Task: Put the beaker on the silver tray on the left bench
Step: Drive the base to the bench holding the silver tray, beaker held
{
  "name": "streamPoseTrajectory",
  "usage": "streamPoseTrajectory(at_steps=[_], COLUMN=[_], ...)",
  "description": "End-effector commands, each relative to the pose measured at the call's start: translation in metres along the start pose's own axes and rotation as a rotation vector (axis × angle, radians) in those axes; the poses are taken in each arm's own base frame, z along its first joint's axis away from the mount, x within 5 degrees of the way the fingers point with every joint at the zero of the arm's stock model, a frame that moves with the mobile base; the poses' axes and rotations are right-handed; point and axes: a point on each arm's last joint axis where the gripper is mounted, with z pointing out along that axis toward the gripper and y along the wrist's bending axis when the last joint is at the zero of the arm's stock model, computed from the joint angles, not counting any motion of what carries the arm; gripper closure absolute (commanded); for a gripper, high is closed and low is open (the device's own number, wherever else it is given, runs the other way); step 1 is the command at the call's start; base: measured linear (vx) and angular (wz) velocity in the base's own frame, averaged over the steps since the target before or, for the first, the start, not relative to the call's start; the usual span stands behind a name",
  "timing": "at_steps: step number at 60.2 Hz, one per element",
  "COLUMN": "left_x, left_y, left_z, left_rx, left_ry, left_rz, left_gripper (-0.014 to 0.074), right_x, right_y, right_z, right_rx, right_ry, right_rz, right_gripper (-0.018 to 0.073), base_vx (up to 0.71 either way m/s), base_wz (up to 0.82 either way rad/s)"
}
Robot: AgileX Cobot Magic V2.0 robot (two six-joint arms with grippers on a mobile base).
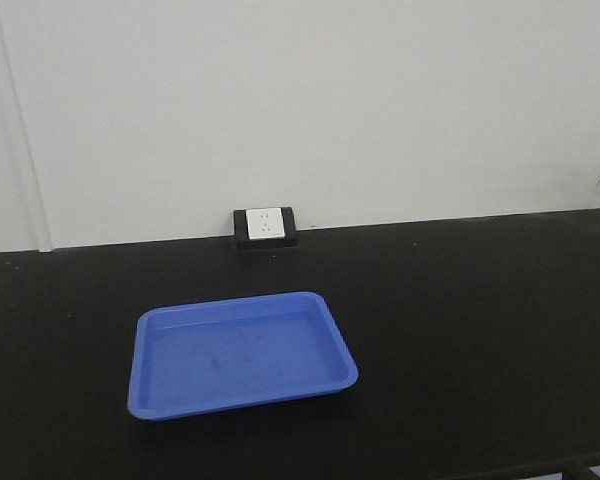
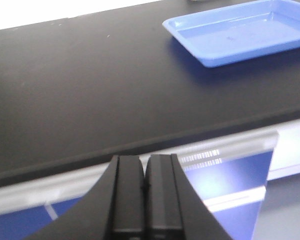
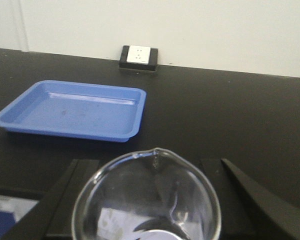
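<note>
Beaker [image 3: 146, 200], clear glass, round rim with pour lip, pinched between right fingers [image 3: 57, 202], left fingers [image 2: 130, 200] pressed together

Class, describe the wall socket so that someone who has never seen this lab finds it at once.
Find the long black bench running along the white wall. At its back edge, just behind the blue tray, sits the socket. It is a small black box with a white face, unlike the broad, shallow blue tray before it.
</note>
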Motion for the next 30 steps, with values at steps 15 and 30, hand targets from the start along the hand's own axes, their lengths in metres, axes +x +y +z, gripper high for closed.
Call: streamPoseTrajectory(at_steps=[15,30], left_x=[-0.0009,-0.0009], left_y=[-0.0007,-0.0007], left_z=[0.0016,0.0016], left_rx=[0.006,0.006], left_ry=[-0.063,-0.063], left_rz=[-0.003,-0.003], left_gripper=[0.0595,0.0595], right_x=[-0.0148,-0.0149], right_y=[0.003,0.003], right_z=[-0.002,-0.002], right_rx=[-0.035,-0.036], right_ry=[-0.081,-0.082], right_rz=[-0.023,-0.023], right_gripper=[0.057,0.0571], base_vx=[-0.36,-0.38], base_wz=[0.17,0.23])
